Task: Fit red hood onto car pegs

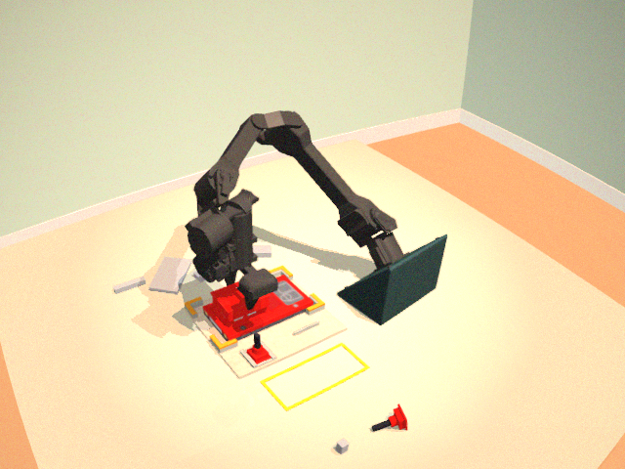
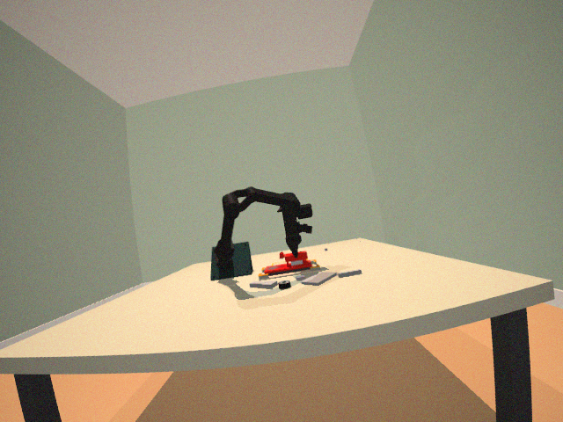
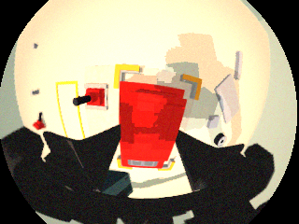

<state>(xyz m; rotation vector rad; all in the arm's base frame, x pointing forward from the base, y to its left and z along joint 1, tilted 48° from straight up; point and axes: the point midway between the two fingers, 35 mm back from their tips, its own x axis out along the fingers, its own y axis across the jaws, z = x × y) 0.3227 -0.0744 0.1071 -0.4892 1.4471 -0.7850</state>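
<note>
Over the jigged chassis (image 1: 298,297), the hand (image 1: 247,295) clamps the red hood (image 1: 234,308); seating on pegs, then release, likely comes next.

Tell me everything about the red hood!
The hood is a shiny red shell, blocky and plastic-looking, with a flat raised roof. The gripper is shut on it from above. It sits low over the car in the jig, level or nearly so. Whether the pegs are in its holes is hidden. In the wrist view it fills the middle as a red slab.
</note>
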